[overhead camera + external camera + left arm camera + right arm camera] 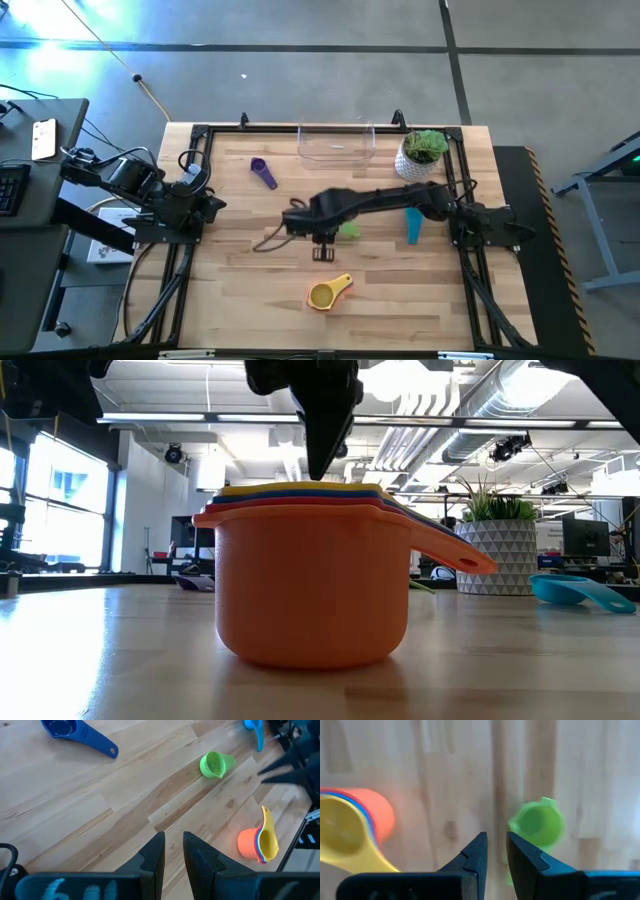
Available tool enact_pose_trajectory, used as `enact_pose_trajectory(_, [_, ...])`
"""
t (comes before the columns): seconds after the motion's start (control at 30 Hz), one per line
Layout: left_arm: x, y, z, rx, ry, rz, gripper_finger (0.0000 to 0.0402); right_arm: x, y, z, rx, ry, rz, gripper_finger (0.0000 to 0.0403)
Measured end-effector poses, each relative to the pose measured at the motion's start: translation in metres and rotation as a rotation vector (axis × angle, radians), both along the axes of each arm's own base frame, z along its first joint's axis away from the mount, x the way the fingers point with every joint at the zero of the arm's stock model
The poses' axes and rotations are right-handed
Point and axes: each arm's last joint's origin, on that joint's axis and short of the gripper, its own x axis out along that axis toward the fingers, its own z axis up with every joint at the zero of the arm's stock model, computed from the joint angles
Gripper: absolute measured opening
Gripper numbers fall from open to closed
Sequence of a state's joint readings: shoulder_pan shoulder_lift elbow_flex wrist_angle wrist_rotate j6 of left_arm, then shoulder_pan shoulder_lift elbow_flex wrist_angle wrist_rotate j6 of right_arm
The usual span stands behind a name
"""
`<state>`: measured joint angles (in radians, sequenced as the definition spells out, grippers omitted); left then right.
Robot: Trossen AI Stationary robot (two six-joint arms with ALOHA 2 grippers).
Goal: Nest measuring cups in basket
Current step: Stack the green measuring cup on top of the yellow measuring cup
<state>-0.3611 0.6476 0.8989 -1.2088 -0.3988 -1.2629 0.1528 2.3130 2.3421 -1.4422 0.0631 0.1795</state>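
Right pincer between cups, basket unfilled

High view: we see the clear plastic basket [336, 145] at the counter's far edge. Right wrist view: our right pincer [495, 845], narrow and empty, hovers between the nested orange-and-yellow plastic cup stack [355, 827] and the small green plastic cup [537, 824]; descending off-centre, we could knock the green cup away.

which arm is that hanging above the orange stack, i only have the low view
Observer: That's the right gripper, reaching in to mid-table. The left gripper is parked at the table's left edge.
Operator: any cup hidden behind the stack
Observer: Yes, a green cup lies on its side right beside the right gripper, farther back than the stack.
Operator: and the basket
Observer: The basket sits at the far edge beside the plant pot, with no cup in it.
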Motion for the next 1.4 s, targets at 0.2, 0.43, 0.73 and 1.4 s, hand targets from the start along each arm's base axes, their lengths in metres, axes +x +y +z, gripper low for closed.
enact_pose_trajectory(0.2, [0.0,0.0,0.0,-0.011,-0.004,0.015,0.006,-0.002,-0.037,0.006,-0.022,0.024,0.019,0.0064])
enact_pose_trajectory(0.43, [0.0,0.0,0.0,-0.021,-0.007,0.031,0.006,-0.002,-0.083,0.005,-0.009,0.041,0.009,0.0064])
enact_pose_trajectory(0.73, [0.0,0.001,0.0,-0.011,-0.023,0.072,0.006,-0.005,-0.128,0.004,0.068,0.034,-0.009,0.0064])
enact_pose_trajectory(1.4, [0.0,0.004,0.001,0.029,-0.068,0.169,0.006,-0.043,-0.132,-0.06,0.195,0.003,-0.07,0.0064])
